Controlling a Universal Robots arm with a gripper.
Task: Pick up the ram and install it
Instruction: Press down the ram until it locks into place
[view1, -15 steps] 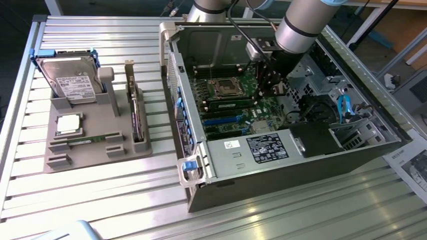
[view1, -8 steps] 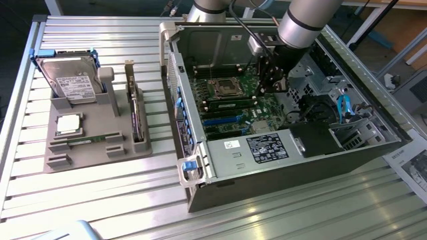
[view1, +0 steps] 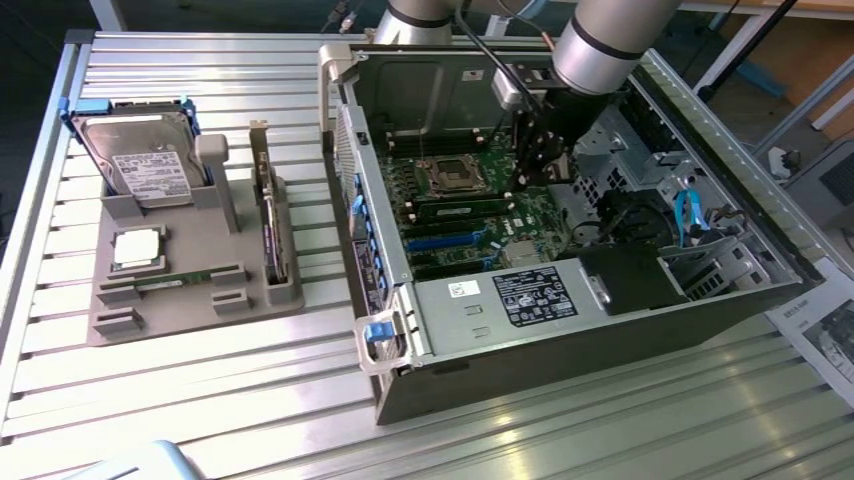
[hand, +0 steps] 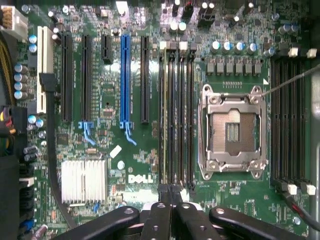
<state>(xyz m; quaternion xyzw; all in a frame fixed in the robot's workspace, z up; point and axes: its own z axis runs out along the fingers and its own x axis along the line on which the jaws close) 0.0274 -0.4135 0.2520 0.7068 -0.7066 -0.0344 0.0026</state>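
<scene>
My counter is a slatted metal top. On it lies an open computer case on its side, the motherboard facing up. My arm reaches down into the case from above, and my tool hangs over the board near the empty processor socket.

To the exterior view's left of the case stands a grey parts tray. It holds a hard drive leaning at the far end, a square silver processor in the middle, a dark card upright along its side nearest the case, and a green stick lying flat in a slot near the front.

In the wrist view, my tool has its fingers together, held above the board near the end of the ram, which stands on edge in one of the memory slots just beside the socket. Between the slots and the white heatsink sits the blue slot.
</scene>
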